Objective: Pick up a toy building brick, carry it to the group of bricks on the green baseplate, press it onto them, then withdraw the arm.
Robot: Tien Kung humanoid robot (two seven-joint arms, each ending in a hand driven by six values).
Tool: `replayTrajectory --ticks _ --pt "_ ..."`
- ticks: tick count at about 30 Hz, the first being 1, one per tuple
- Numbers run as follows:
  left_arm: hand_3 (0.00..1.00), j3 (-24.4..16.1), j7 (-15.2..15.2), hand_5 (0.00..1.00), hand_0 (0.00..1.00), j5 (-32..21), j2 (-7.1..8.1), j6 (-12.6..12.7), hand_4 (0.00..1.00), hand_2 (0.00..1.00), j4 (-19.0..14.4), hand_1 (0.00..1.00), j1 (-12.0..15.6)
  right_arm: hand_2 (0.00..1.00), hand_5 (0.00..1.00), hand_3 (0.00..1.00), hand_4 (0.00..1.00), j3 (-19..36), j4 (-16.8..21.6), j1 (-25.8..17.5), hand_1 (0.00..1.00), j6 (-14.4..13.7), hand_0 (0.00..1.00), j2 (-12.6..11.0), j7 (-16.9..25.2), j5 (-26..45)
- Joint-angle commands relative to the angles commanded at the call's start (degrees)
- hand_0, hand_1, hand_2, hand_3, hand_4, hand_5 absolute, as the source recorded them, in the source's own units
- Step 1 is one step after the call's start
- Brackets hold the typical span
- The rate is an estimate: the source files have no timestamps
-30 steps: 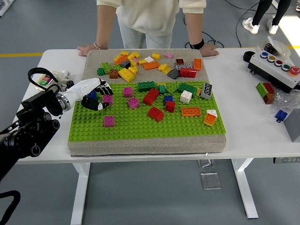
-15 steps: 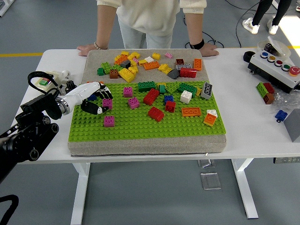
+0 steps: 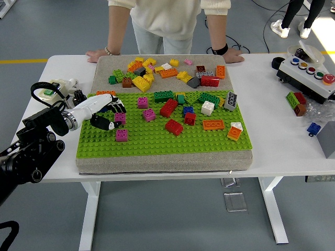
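My left hand (image 3: 111, 115), white with black tips, hangs over the left edge of the green baseplate (image 3: 157, 138). It sits right against a magenta brick (image 3: 120, 118), partly covering it. I cannot make out whether the hand holds that brick or anything else. A second magenta brick (image 3: 121, 135) stands just below it on the plate. Further right on the plate is the scattered group: red (image 3: 168, 107), green (image 3: 163, 96), orange (image 3: 213, 124) and white (image 3: 208, 108) bricks. My right arm is out of view.
Loose bricks (image 3: 157, 70) lie in a pile on the grey mat behind the plate. A person stands at the far side with both hands (image 3: 97, 54) resting on the table. A button box (image 3: 309, 73) and a few stray bricks (image 3: 296, 102) sit at the right.
My left arm has drawn back a little toward the lower left. The blue brick seen by the hand a second ago still partly shows.
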Motion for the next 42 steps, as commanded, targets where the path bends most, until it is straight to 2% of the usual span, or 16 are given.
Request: replayTrajectory --ticks 16,42 --pt "0.555 -0.1 0.5 0.016 0.638 0.5 0.48 -0.6 0.662 0.59 -2.7 0.604 1.4 0.725 0.487 0.658 0.914 -0.2 0.0 -0.2 0.675 -0.1 0.752 0.0 -0.1 0.0" --pt "0.556 -0.5 0.7 0.025 0.638 0.7 1.09 -1.5 0.67 0.59 -3.8 0.606 2.3 0.725 0.486 0.658 0.913 0.3 0.0 -0.3 0.675 -0.1 0.753 -0.1 0.0 -0.1"
